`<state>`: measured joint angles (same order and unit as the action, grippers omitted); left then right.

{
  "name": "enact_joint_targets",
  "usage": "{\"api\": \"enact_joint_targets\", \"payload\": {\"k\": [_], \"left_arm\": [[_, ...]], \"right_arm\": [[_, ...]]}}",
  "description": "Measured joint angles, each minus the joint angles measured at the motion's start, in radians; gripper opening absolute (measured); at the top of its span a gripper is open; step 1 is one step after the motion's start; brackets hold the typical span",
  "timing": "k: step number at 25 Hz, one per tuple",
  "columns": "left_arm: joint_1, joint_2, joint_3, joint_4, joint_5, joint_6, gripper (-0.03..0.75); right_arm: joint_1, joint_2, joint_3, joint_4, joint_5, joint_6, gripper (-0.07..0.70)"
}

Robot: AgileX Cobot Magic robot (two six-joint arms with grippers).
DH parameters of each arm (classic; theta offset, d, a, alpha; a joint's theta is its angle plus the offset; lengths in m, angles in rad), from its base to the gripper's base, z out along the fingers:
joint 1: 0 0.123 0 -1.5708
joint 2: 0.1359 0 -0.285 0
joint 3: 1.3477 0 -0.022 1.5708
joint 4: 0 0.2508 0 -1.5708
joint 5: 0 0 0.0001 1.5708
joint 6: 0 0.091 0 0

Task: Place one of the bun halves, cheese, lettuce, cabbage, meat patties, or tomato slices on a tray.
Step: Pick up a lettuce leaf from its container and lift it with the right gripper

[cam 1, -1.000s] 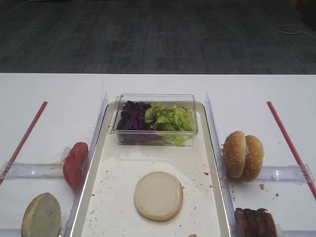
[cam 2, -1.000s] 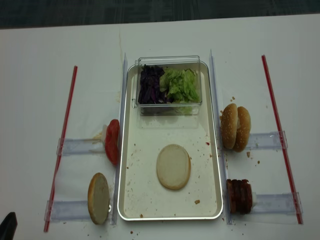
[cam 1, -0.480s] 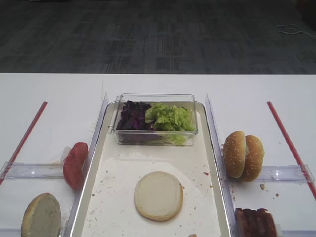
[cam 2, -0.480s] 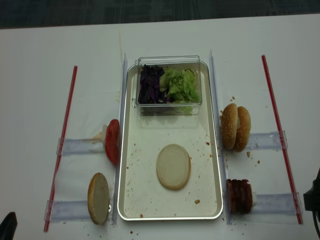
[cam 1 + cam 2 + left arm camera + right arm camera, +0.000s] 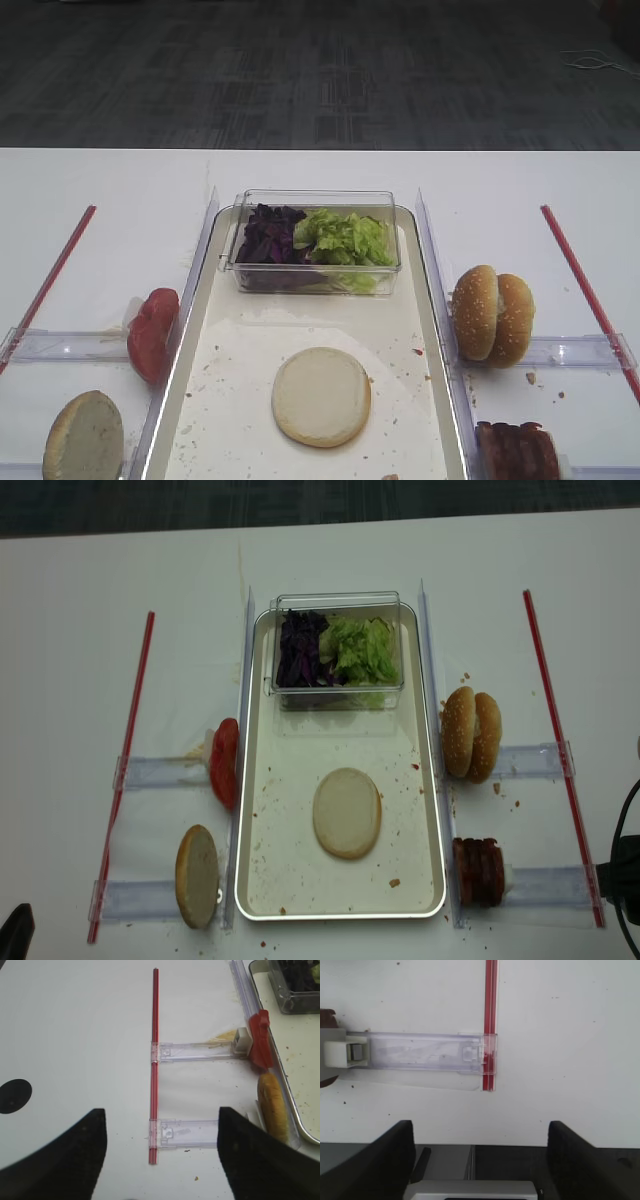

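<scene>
Tray (image 5: 262, 780) lies with its long axis running from the near table edge to the far edge, set between two clear upright strips.

Right gripper (image 5: 480, 1132): jaws stand wide apart, nothing between them. It hangs over bare white table just outside the right red strip (image 5: 491, 1020), beside a clear plastic holder (image 5: 427, 1052). In the realsense view only a dark edge of this arm shows at the right border, level with the meat patties (image 5: 479, 872).

Left gripper (image 5: 160, 1160): jaws spread wide as well, holding nothing, above the table outside the left red strip (image 5: 154, 1060).

Outward from there:
- Meat patties stand on edge in a stack, right of the tray, near corner.
- Two bun halves (image 5: 472, 734) stand upright on edge beyond the patties, crusts showing.
- On the tray, one bun half (image 5: 347, 813) lies flat, pale cut face up — roughly mid-width, in the near half.
- A clear tub (image 5: 338, 650) sits across the tray's far end; cabbage (image 5: 298, 648) on its left, lettuce (image 5: 361, 648) on its right.
- Tomato slices (image 5: 225, 763) stand on edge against the tray's left side.
- Another bun half (image 5: 197, 875) stands on edge nearer — cut face towards the camera in the exterior high view.
</scene>
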<state>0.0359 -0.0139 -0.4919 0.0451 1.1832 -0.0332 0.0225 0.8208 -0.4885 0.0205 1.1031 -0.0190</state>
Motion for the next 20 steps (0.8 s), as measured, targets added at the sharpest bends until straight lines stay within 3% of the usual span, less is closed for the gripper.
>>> {"api": "enact_joint_targets", "payload": {"k": [14,20], "left_arm": [[0.000,0.000,0.000,0.000,0.000,0.000,0.470],[0.000,0.000,0.000,0.000,0.000,0.000,0.470]], "right_arm": [[0.000,0.006,-0.002,0.004,-0.009,-0.002,0.580],[0.000,0.154,-0.074,0.004,-0.046,-0.002,0.580]]}}
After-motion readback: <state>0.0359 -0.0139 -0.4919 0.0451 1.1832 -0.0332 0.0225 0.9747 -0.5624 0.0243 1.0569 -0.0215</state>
